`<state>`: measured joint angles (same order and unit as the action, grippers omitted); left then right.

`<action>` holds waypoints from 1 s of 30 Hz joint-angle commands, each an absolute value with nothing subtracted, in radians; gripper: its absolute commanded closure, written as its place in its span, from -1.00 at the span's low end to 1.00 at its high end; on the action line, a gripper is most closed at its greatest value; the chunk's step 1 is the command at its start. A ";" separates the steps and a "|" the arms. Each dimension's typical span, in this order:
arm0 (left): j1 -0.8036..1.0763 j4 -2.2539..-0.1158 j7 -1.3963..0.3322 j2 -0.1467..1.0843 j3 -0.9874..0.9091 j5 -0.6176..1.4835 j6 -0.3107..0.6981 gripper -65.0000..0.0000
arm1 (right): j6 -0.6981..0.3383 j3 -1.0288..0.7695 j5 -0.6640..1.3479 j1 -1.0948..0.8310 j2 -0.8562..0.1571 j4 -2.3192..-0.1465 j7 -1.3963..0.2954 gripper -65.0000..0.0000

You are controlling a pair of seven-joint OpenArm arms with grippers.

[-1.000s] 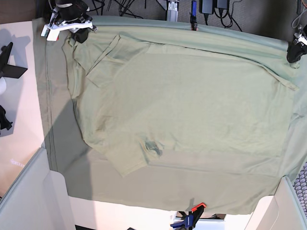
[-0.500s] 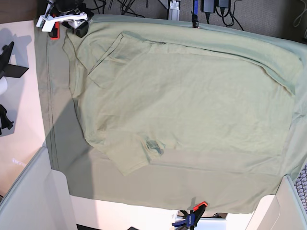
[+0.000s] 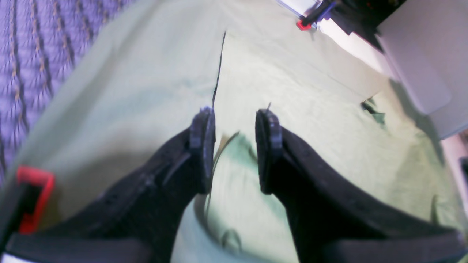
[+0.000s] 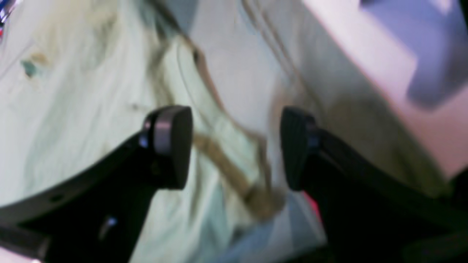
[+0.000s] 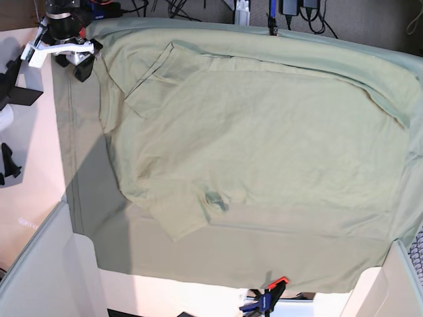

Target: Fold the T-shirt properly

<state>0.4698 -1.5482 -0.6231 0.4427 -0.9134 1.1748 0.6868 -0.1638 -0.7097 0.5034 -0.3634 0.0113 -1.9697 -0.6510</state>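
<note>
The pale green T-shirt (image 5: 264, 145) lies spread flat on a larger green sheet (image 5: 86, 198). One sleeve (image 5: 178, 221) points to the front left and another is folded in at the back left (image 5: 149, 86). My right gripper (image 5: 81, 65) hovers at the sheet's back left corner, just off the shirt's edge. In the right wrist view it (image 4: 234, 146) is open over a blurred cloth hem (image 4: 226, 168). My left gripper (image 3: 236, 146) is open above green cloth (image 3: 310, 120), holding nothing. It is out of the base view.
Clamps pin the sheet at the front edge (image 5: 271, 300) and the back edge (image 5: 269, 26). White side panels stand at the front left (image 5: 39, 264) and front right (image 5: 396, 284). Black objects (image 5: 13, 82) lie on the bare table at the left. Cables run along the back.
My right gripper has moved left along the back edge to the sheet's corner. My left gripper has gone out of the base view at the right edge.
</note>
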 commanded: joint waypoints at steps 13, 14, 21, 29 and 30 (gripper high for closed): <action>-0.021 -1.402 -0.333 0.516 -0.400 0.691 0.568 -0.21 | -0.169 -0.657 0.454 0.117 -0.142 -1.665 -0.602 -0.17; -0.070 -1.356 -0.318 0.516 -0.368 0.662 0.545 -0.20 | -0.169 -0.643 0.441 0.157 -0.154 -1.618 -0.602 -0.17; -0.384 -0.952 -0.309 0.522 -0.271 0.601 0.501 -0.20 | -0.239 -0.484 0.302 0.432 -0.240 -1.216 -0.548 -0.17; -0.434 -0.854 -0.405 0.554 -0.260 0.619 0.549 -0.20 | -0.250 -0.275 0.159 0.712 -0.282 -0.741 -0.435 -0.17; -0.434 -0.854 -0.410 0.555 -0.260 0.624 0.554 -0.20 | -0.259 -0.254 0.156 0.728 -0.283 -0.696 -0.424 -0.17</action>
<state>-0.4061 -0.8375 -0.4278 0.5339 -0.2562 0.6048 0.5358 -0.2508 -0.2523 0.1528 0.7002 -0.2710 -0.6788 -0.4416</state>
